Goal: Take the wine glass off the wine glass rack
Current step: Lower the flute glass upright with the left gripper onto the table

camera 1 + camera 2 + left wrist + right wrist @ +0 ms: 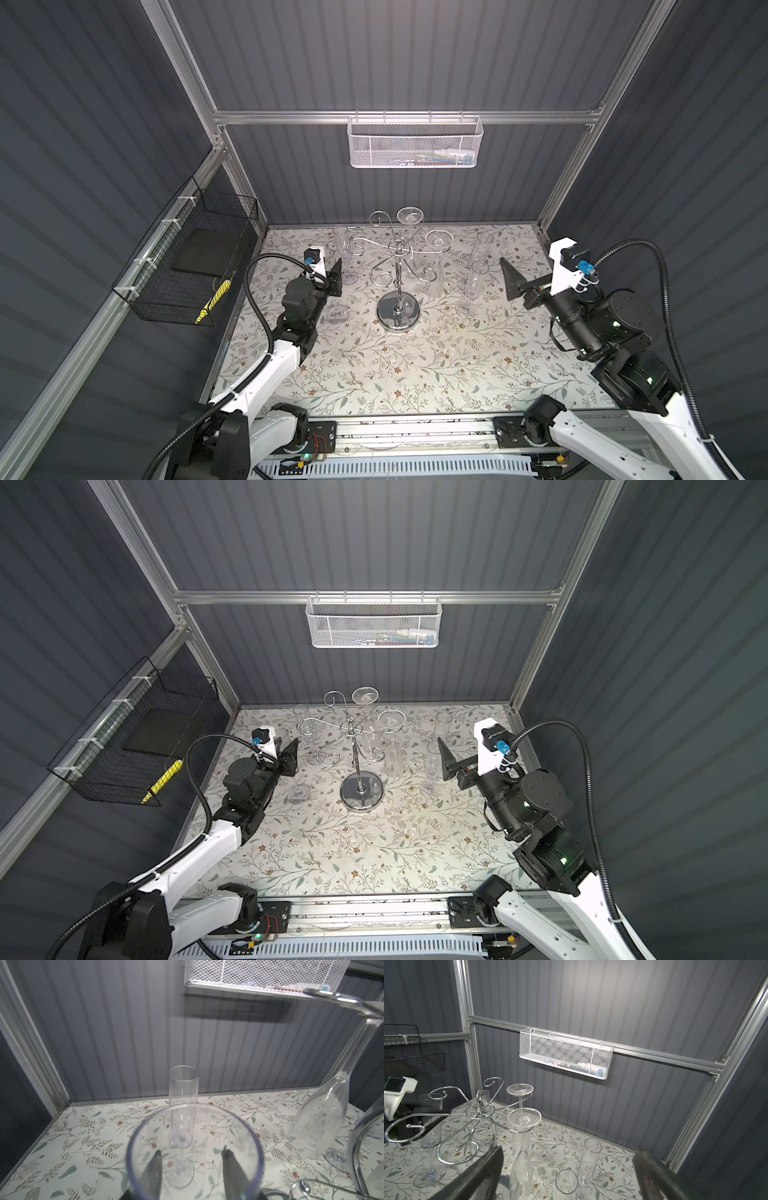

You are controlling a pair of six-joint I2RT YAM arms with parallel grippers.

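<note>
The white mesh basket (415,145) hangs on the back rail at 12 o'clock and holds a few small coloured items, too blurred to name. At 9 o'clock the black wire basket (187,266) holds a dark flat slab (203,253) and a yellow-and-black object (212,301). The wine glass rack (399,270) stands mid-table, with two glasses hanging upside down at its 1 and 3 o'clock arms. The left gripper (192,1159) is clamped on an upright wine glass (337,312) at the rack's 9 o'clock, clear of its arms. The right gripper (569,1148) is spread wide and empty at 3 o'clock.
</note>
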